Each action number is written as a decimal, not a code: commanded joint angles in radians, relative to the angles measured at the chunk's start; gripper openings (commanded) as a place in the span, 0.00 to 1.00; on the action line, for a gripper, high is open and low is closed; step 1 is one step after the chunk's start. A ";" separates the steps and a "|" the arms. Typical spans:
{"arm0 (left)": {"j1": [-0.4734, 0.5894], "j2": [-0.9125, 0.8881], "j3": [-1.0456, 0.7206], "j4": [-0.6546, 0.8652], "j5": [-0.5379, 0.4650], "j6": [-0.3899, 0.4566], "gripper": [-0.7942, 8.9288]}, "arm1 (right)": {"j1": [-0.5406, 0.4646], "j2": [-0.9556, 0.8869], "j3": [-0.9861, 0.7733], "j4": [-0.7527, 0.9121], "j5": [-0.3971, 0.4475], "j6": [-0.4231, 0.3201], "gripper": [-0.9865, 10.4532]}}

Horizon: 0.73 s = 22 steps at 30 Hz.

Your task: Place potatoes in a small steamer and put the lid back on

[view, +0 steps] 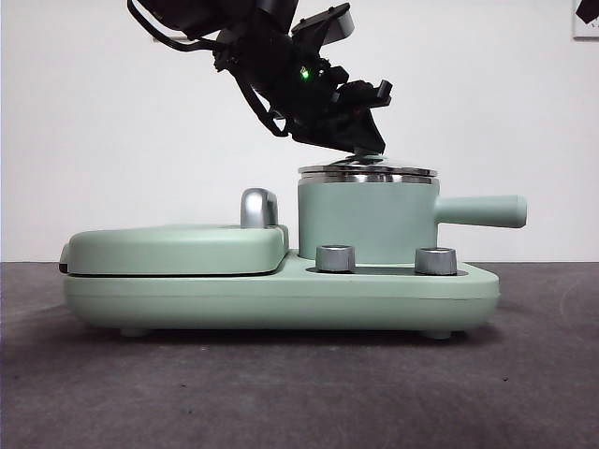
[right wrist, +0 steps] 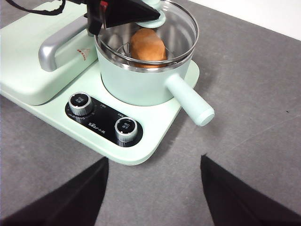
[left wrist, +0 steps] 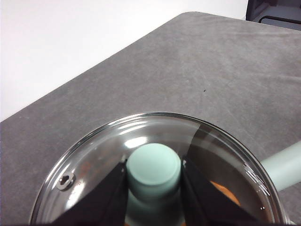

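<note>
A grey surface [view: 299,393] meets a white wall. The left pincer [left wrist: 154,175], tilted down from above, is clamped on the knob of the lid [left wrist: 225,155] atop the small steamer [view: 367,221]; the potato [right wrist: 147,45] sits beneath. The right pincer [right wrist: 154,165] hovers apart, nearby.

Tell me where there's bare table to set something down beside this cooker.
Bare grey table lies past the small steamer's handle and in front of the two knobs, toward the waiting right gripper. Above the pot is crowded: the left gripper holds the lid by its knob, potato underneath.
</note>
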 commanded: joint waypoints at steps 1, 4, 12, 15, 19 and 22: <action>-0.010 0.017 0.036 0.020 -0.001 0.013 0.09 | 0.004 0.004 0.006 0.004 0.021 -0.009 0.35; -0.014 0.016 0.036 0.017 -0.001 0.012 0.09 | 0.004 0.004 0.006 0.004 0.022 -0.010 0.35; -0.015 0.016 0.036 -0.031 -0.001 0.009 0.09 | 0.004 0.005 0.006 0.006 0.025 -0.010 0.35; -0.015 0.016 0.036 -0.034 -0.001 0.009 0.09 | 0.004 0.005 0.006 0.014 0.025 -0.010 0.35; -0.017 0.010 0.037 -0.035 -0.002 0.010 0.09 | 0.004 0.005 0.006 0.024 0.025 -0.009 0.35; -0.017 0.002 0.038 -0.035 -0.002 0.010 0.09 | 0.004 0.005 0.006 0.024 0.025 -0.009 0.35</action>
